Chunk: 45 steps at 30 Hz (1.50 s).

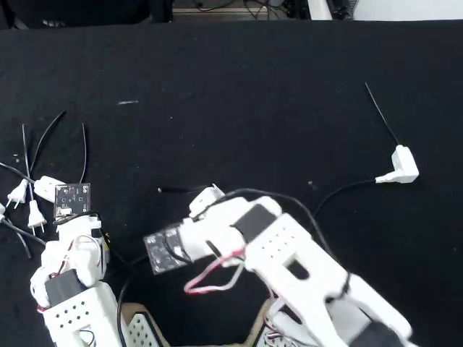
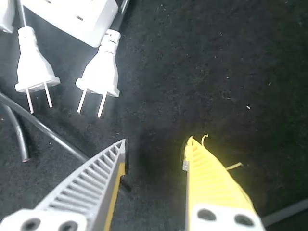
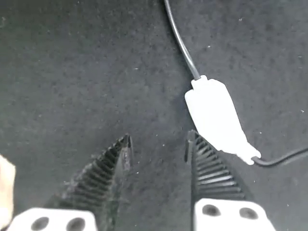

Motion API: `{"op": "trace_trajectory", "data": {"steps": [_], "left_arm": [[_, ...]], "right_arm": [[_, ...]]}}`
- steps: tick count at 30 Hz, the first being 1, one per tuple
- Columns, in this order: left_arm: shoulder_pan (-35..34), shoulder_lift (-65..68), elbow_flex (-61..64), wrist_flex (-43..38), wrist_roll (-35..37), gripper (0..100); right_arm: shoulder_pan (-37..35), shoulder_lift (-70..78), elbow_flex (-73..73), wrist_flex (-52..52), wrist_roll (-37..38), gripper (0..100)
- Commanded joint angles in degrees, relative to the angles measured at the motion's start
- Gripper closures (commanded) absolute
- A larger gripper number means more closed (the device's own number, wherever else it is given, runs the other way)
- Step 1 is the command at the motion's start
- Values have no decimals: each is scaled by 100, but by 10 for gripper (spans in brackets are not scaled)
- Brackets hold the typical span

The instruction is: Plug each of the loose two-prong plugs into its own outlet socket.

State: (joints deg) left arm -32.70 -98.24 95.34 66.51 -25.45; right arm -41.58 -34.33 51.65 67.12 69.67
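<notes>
**Tabletop** (image 1: pixel 253 87): black cloth surface that carries every item below.

**Outlet block** (image 1: pixel 45 188): white, at the 9 o'clock edge. The part of its slotted face seen in the left wrist view has nothing plugged in.

**Plug A** (image 1: pixel 16 194), **plug B** (image 1: pixel 35 213): white two-prong plugs lying side by side just beside the outlet block, toward 8 o'clock. Both are loose with prongs bare.

**Inline body C** (image 3: pixel 216 118): white body with a dark cord out of each end, lying flat near the tabletop's centre, a little toward 7 o'clock.

**Inline body D** (image 1: pixel 401 166): white body at 3 o'clock with a cord at each end, well apart from the outlet block and both arms.

**Left gripper** (image 2: pixel 154 149): jaws apart and holding nothing, low over bare cloth near plugs A and B.

**Right gripper** (image 3: pixel 156 144): jaws apart and holding nothing. Inline body C lies just beside one finger, outside the gap.

**Progress (judgement)**: the task looks to be at its start. Neither plug A nor plug B is seated and neither is held. Each remains to be grasped, carried to the outlet block and pushed into its own socket.
</notes>
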Motion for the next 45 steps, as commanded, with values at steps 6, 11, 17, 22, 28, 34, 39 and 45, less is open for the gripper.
{"op": "trace_trajectory", "data": {"steps": [6,11,17,22,28,34,39,45], "left_arm": [[-66,0,-127,-35,0,802],[-66,0,-127,-26,0,802],[-66,0,-127,-26,0,802],[-57,0,-119,-35,0,802],[-57,0,-110,-35,0,802],[-57,0,-110,-35,0,802],[-57,0,-101,-35,-9,802],[-57,0,-101,-35,-9,802]], "right_arm": [[-44,2220,-2018,273,105,825],[-18,3055,-2800,360,123,825],[484,3679,-3196,360,624,825],[580,3943,-3187,334,1134,825],[879,4136,-3187,-35,1248,823],[1037,4444,-3187,-352,1248,822],[1011,4752,-3204,-369,1248,821],[1055,5015,-3415,-413,1187,826]]}}
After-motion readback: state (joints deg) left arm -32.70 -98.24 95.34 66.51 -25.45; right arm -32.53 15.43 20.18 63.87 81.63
